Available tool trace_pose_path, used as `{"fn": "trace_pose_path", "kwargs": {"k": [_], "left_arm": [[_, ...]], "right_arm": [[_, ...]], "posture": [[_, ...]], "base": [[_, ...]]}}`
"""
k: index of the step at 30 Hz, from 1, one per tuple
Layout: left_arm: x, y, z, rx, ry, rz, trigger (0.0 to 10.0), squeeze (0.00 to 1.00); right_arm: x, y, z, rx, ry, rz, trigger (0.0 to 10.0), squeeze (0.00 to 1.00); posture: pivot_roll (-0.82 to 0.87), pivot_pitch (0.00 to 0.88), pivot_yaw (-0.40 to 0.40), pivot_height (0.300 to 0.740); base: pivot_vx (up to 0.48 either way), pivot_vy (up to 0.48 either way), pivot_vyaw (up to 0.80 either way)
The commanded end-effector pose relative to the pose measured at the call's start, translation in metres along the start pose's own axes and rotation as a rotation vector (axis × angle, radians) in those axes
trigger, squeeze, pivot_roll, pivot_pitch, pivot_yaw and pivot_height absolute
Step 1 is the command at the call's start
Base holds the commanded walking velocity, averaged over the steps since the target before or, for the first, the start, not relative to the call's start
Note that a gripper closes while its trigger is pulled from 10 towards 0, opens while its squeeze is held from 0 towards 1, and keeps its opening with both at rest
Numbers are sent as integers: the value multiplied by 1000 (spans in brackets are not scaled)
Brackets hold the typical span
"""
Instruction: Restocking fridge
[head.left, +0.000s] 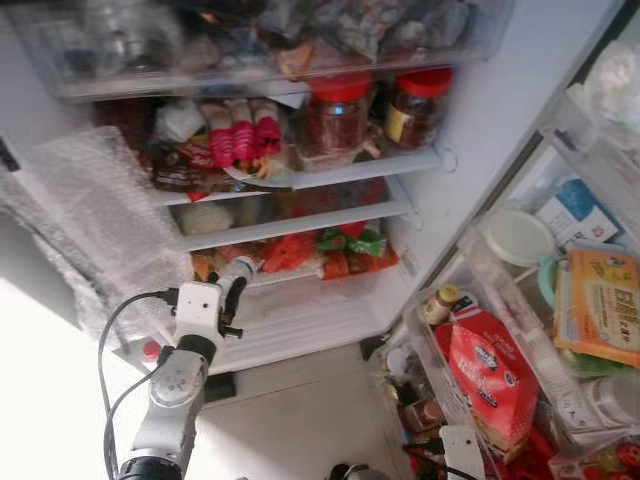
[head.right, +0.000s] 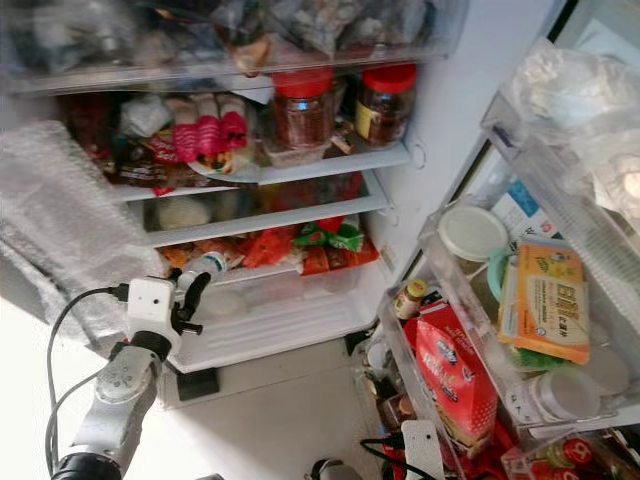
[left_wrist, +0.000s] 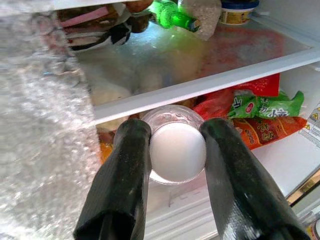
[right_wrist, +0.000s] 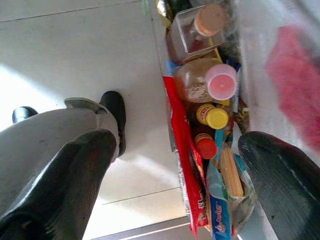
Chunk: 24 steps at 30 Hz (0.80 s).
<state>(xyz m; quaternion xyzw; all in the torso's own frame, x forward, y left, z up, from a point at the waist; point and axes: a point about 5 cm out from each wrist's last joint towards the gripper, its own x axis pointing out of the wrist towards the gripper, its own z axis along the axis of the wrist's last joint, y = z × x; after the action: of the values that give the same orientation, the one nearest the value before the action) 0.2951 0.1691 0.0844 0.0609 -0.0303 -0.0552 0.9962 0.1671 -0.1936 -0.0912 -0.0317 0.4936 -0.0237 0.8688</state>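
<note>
gripping a white-capped bottle (left_wrist: 177, 150) in our left gripper (left_wrist: 175, 150) at the fridge's lower shelf (head.left: 300, 320), right gripper (right_wrist: 175, 165) hangs wide apart.

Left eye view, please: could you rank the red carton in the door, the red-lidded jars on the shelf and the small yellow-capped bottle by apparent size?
1. Red carton, though nearest the camera.
2. The two red-lidded jars, alike.
3. Small yellow-capped bottle.

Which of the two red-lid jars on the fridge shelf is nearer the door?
The right red-lid jar, with a yellow label; the left red-lid jar stands farther in.
</note>
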Motion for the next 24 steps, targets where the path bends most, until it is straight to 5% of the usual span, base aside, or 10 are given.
{"fn": "trace_pose_path", "kwargs": {"k": [1,9,24], "left_arm": [[-2,-3,-1,-7,4,-3,10000,0],[-2,-4,-1,-1,6,-5,10000,0],[-3,-6,-2,4,13,-16,10000,0]], "right_arm": [[-2,-2,-12,11,35,-3,10000,0],[-2,-2,-12,4,38,0,10000,0],[-2,-2,-12,-8,43,2,10000,0]], "posture": [[-9,194,-52,740],[-9,192,-51,740],[-7,191,-51,740]], "base": [[0,0,0],[0,0,0],[339,0,0]]}}
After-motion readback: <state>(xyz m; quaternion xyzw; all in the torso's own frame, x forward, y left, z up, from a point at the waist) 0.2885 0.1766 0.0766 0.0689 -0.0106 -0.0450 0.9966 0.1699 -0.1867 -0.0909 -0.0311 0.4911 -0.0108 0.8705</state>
